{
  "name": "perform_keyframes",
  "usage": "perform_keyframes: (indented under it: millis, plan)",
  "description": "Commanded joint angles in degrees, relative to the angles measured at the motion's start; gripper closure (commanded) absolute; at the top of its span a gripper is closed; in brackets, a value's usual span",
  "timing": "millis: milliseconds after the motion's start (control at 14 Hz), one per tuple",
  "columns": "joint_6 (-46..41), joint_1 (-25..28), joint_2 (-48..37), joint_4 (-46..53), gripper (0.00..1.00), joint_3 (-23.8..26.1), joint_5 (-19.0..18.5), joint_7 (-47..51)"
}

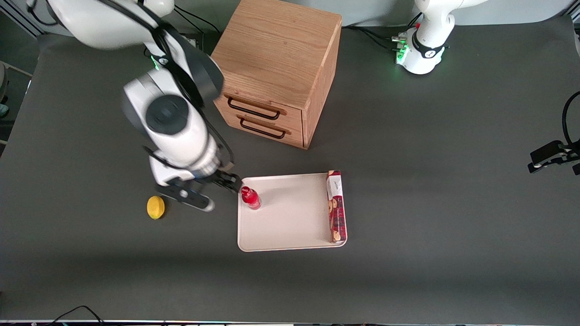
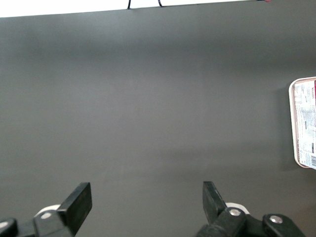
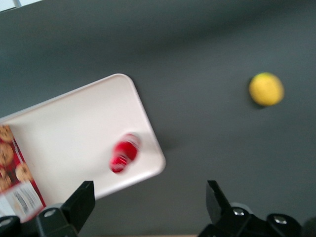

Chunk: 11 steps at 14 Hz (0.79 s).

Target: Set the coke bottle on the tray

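On the tray (image 1: pixel 290 222), close to the corner nearest the working arm and the cabinet, I see the coke bottle (image 1: pixel 250 198) standing upright, free of any grip. My gripper (image 1: pixel 229 181) hangs just beside that corner, above the table (image 1: pixel 430 181), with nothing between its fingers. The front view hides how wide they stand; the right wrist view shows me both fingertips (image 3: pixel 79 202) spread well apart, jaws released, with the bottle (image 3: pixel 123 154) on the tray (image 3: pixel 69 143) seen from above. A red cookie box (image 1: pixel 335 206) lies along the tray's edge toward the parked arm; the left wrist view catches only the box's end (image 2: pixel 304 123). A lemon (image 1: pixel 155 207) rests off the tray, toward the working arm's end. Only the front view shows the wooden drawer cabinet (image 1: pixel 276 68), farther from the camera than the tray.
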Motion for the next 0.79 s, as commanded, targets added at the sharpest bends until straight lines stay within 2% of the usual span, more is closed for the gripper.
perform_keyframes:
  millis: [0, 71, 214, 286, 429, 500, 643, 714]
  plan:
    - [-10.5, -2.9, -11.3, -0.4, 0.0, -9.6, 11.3, -16.1]
    - [-12.7, -2.5, -15.2, -1.9, 0.0, -16.3, 15.5, -23.7]
    - [-12.3, -3.0, -20.8, -10.0, 0.0, -24.6, 17.1, -37.0]
    - [-10.4, -3.0, -22.5, -13.3, 0.0, -27.5, 17.2, -40.0]
    - [-6.0, -3.2, -25.4, -19.6, 0.0, -29.2, 17.5, -41.8]
    - [-5.3, -3.2, -25.6, -20.5, 0.0, -29.9, 19.3, -41.7]
    - [-5.4, -3.0, -24.8, -19.2, 0.0, -31.7, 23.2, -40.9]
    - [-5.5, -2.9, -24.5, -18.5, 0.0, -31.7, 23.2, -40.9]
